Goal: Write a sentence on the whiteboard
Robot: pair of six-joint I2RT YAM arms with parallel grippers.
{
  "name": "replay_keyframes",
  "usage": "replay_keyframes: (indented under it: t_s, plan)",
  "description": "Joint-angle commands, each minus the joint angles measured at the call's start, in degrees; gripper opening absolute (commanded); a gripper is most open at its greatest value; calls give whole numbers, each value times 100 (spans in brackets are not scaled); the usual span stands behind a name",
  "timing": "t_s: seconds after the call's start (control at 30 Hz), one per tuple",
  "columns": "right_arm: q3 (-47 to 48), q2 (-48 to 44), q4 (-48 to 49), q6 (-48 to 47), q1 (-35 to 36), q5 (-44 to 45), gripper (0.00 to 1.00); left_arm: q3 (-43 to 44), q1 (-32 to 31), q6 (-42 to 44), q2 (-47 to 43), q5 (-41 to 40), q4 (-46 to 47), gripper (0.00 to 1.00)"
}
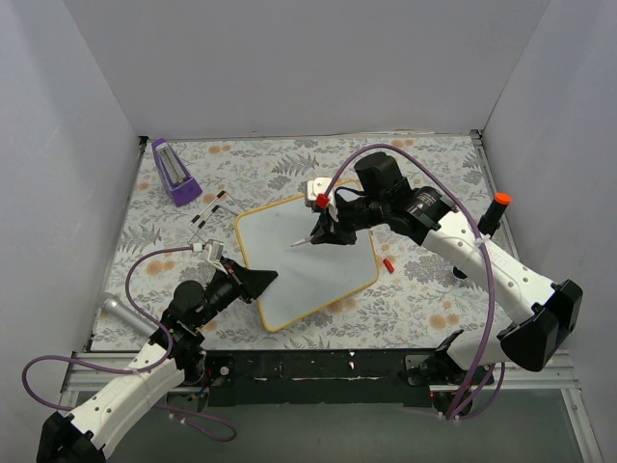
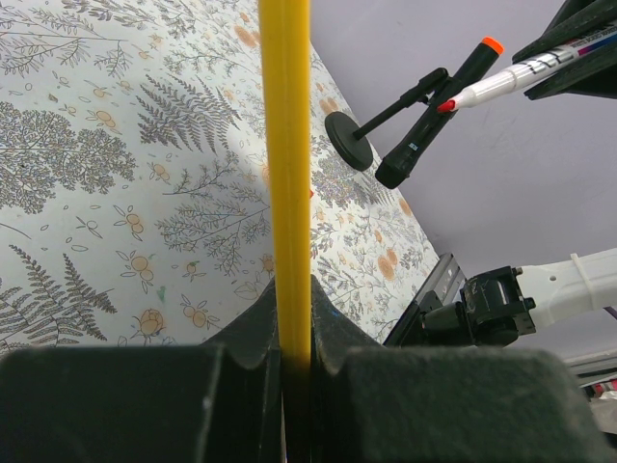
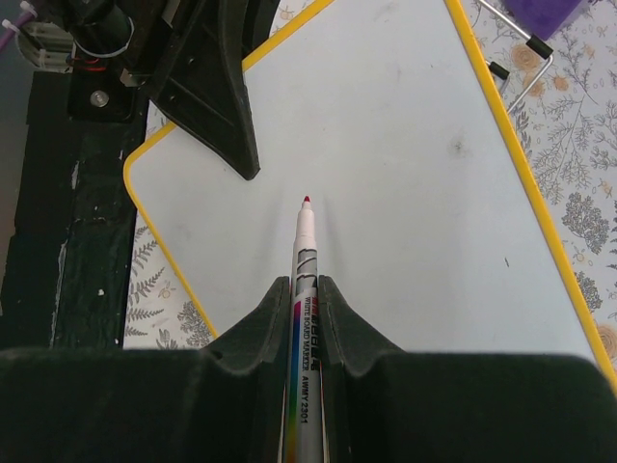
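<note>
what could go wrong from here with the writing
The left hand pinches only a thin edge of the whiteboard, so writing pressure might pivot or slip it.
The marker sticks well out of the right hand and could tilt or slide back when pressed.
The red cap lying beside the board might get knocked.

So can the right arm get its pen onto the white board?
Probably yes: the right gripper holds the pen with its tip over bare board, nothing between. The left gripper only pinches the board's edge, off to one side.

Overhead view, close wrist views, sharing whiteboard [image 1: 308, 270]
</note>
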Motion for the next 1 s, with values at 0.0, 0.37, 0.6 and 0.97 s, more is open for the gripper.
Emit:
replay_keyframes:
  t_s: [0.0,0.37,0.6,0.97]
  plan:
    - [112,-87,224,57,38,10,1,96,10,30,-172,102,735,0]
    - [165,-96,198,-49,47,213,1,105,10,13,-215,120,734,0]
    - [182,-96,189,-49,47,195,1,79,10,-5,-242,120,726,0]
    - [138,-78,206,-31,55,142,1,87,10,-5,-207,120,761,0]
